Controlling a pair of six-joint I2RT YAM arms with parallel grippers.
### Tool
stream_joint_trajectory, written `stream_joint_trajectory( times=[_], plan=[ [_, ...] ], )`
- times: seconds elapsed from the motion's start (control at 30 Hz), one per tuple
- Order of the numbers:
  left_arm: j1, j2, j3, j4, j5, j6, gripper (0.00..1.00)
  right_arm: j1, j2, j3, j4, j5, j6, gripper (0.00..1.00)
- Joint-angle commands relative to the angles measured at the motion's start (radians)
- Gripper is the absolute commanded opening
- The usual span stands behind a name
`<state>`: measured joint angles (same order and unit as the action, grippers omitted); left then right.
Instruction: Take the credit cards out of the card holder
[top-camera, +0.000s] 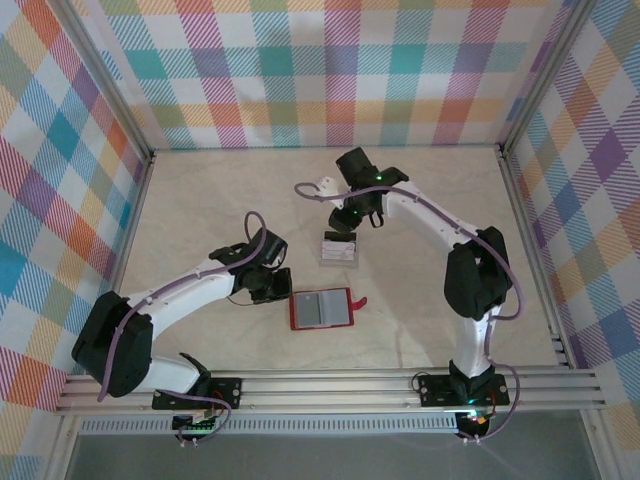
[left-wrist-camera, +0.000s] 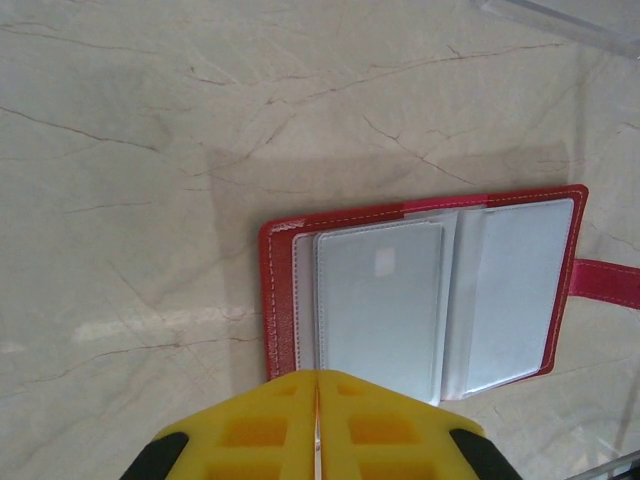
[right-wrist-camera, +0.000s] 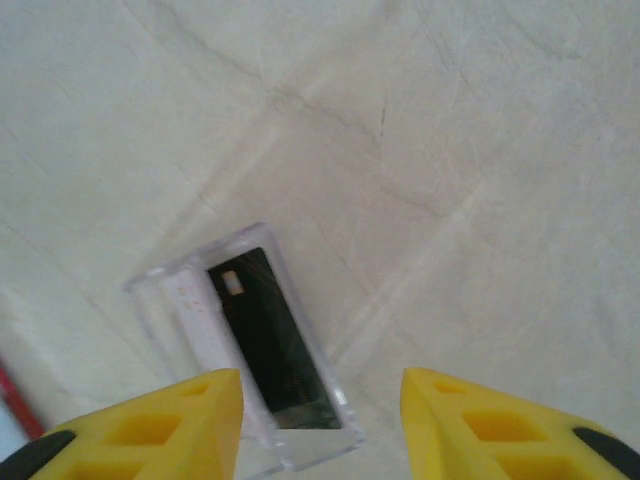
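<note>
Two grippers: the left gripper (left-wrist-camera: 318, 430) has its yellow fingers pressed together with nothing between them. The right gripper (right-wrist-camera: 320, 425) stands with its jaws parted and empty.
Left reach: in the left wrist view its tips sit at 7 to 8 o'clock of the open flat red wallet-like card holder (left-wrist-camera: 420, 290), over its near edge. I cannot tell whether they touch it.
Right reach: it hovers over a clear plastic box with a black card and a pale card in it, which lies flat on the marbled beige table (top-camera: 200, 200).
Loose cards' position: in the top view they lie apart from the holder, at its 12 o'clock.
Pocketed card: a pale grey-white card (left-wrist-camera: 380, 305) sits in the holder's clear left pocket.
Step, as I judge it: at least two cards are out and the pocketed one comes next.
Doing it well: press the holder down at its red border, clear of the pocket. Pinch the card by an exposed edge and draw it straight along the pocket, so the holder does not rise with it.
Holder axis: in the top view it runs 9 to 3 o'clock, with the red snap tab (left-wrist-camera: 605, 282) pointing to 3.
Pocketed card axis: 12 to 6 in the left wrist view.
Loose cards' axis: roughly 11 to 5 in the right wrist view.
</note>
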<state>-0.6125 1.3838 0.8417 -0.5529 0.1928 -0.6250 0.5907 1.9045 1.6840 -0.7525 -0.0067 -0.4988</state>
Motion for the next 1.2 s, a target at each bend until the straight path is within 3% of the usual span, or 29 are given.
stream_joint_trajectory(
  times=[0.0,0.17,0.3,0.47,0.7,0.83,0.97,1.17],
  plan=[
    [0.007,0.015,-0.028,0.039,0.044,-0.012,0.09,0.019,-0.051,-0.062,-0.032,-0.104,0.304,0.43],
    [0.006,0.029,-0.057,0.055,0.051,-0.012,0.06,0.044,-0.133,-0.201,0.006,-0.234,0.661,0.35],
    [0.006,0.051,-0.084,0.085,0.073,-0.013,0.04,0.053,-0.222,-0.385,0.159,-0.386,0.933,0.32],
    [0.005,0.106,-0.109,0.130,0.110,-0.014,0.03,0.073,-0.292,-0.549,0.320,-0.498,1.157,0.32],
    [0.005,0.125,-0.148,0.153,0.116,-0.019,0.01,0.140,-0.282,-0.633,0.421,-0.493,1.289,0.28],
    [0.006,0.121,-0.164,0.152,0.117,-0.019,0.01,0.175,-0.232,-0.626,0.443,-0.498,1.314,0.27],
    [0.005,0.118,-0.170,0.145,0.112,-0.015,0.01,0.207,-0.160,-0.596,0.449,-0.510,1.321,0.19],
    [0.006,0.116,-0.173,0.139,0.110,-0.012,0.01,0.259,-0.076,-0.557,0.462,-0.485,1.351,0.19]
  ],
)
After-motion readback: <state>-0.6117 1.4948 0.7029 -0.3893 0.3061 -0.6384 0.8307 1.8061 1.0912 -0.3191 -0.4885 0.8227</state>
